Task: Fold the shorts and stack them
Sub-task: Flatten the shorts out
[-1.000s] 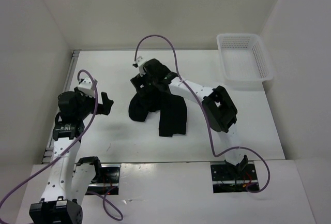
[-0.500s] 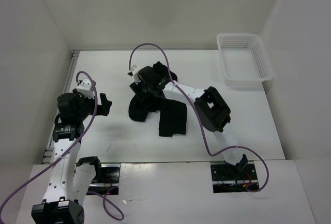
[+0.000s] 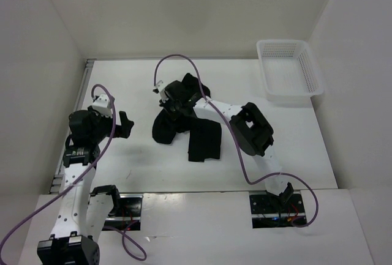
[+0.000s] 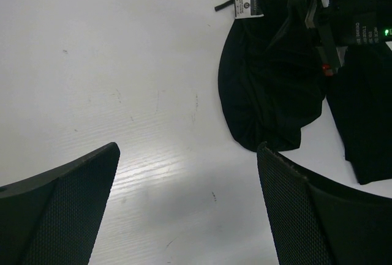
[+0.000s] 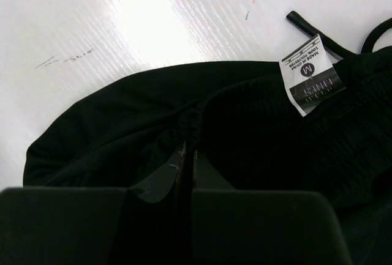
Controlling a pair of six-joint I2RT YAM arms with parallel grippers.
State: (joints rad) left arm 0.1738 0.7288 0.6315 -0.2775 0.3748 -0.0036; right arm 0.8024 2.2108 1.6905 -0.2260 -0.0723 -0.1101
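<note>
Right gripper (image 5: 187,155) pinches shorts (image 5: 116,130) mid-worktop; left gripper (image 4: 187,216) spread wide.
White tag (image 5: 309,72): "M", "MADE IN CHINA", "100% POLYESTER"; brand line unreadable.

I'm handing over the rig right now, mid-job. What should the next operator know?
Right gripper: shut on a pinch of the shorts near the waistband label.
Left gripper: open, holding nothing, over the table left of the shorts.
Shorts lie crumpled at centre; white basket at far right corner.
Done: no fold visible.
Left: flatten, fold, stack.
</note>
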